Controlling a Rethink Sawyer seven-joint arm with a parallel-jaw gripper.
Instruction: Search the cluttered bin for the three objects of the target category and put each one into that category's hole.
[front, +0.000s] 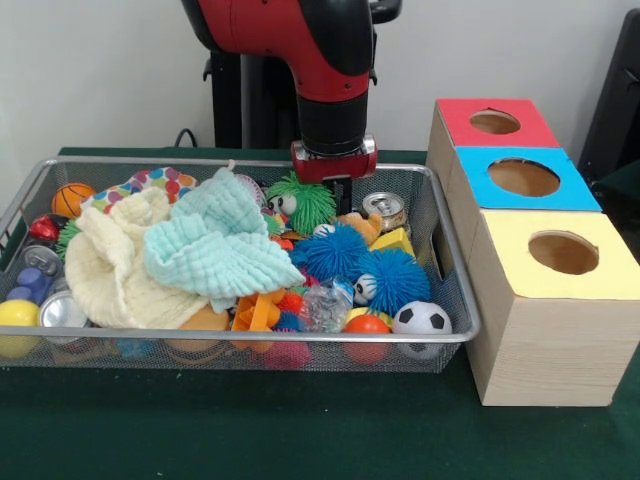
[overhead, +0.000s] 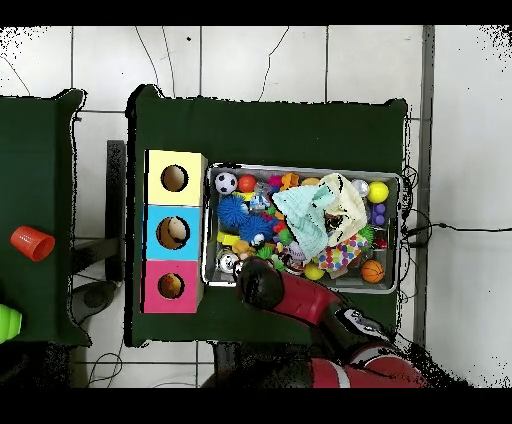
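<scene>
The wire mesh bin (front: 240, 338) stands on the green table, full of toys and cloths; it also shows in the overhead view (overhead: 398, 232). My gripper (front: 340, 192) hangs low over the bin's far side, just behind a green spiky ball (front: 305, 200). In the overhead view the arm's end (overhead: 258, 283) covers it. An orange toy figure (front: 262, 310) lies at the front under the cloth's edge. Another orange-brown figure (front: 366, 226) lies just below and to the right of the gripper, beside a yellow piece (front: 396, 240). No duck shows. The red-topped box's hole (front: 494, 122) (overhead: 170, 286) is to the bin's right.
A pale yellow cloth (front: 110, 265) and a mint cloth (front: 215, 245) cover the bin's left and middle. Two blue spiky balls (front: 330, 250), a soccer ball (front: 421, 318), a can (front: 384, 208) and a basketball (front: 72, 198) lie around. Blue-topped (front: 523, 178) and yellow-topped (front: 563, 252) boxes stand beside the red one.
</scene>
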